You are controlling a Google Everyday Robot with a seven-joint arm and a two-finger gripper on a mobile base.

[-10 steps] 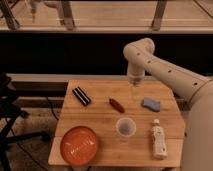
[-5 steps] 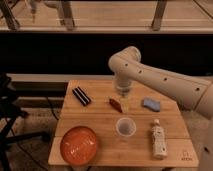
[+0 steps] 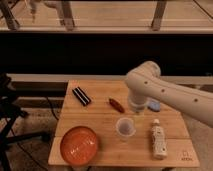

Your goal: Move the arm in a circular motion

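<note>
Gripper [image 3: 136,111], fingers wide open, hangs just above the clear cup [image 3: 125,127] at mid-surface. The arm [image 3: 165,92], entering from the right, appears rigid and heavy; nothing needs grasping, only a clear sweep over the wooden surface [image 3: 100,122].

The arm [image 3: 165,92] swung right, claw [image 3: 137,111] above the cup [image 3: 125,127].

Cream-white arm [image 3: 165,92] over wooden table [image 3: 100,127], pincer [image 3: 138,113] just above clear cup [image 3: 125,127].
</note>
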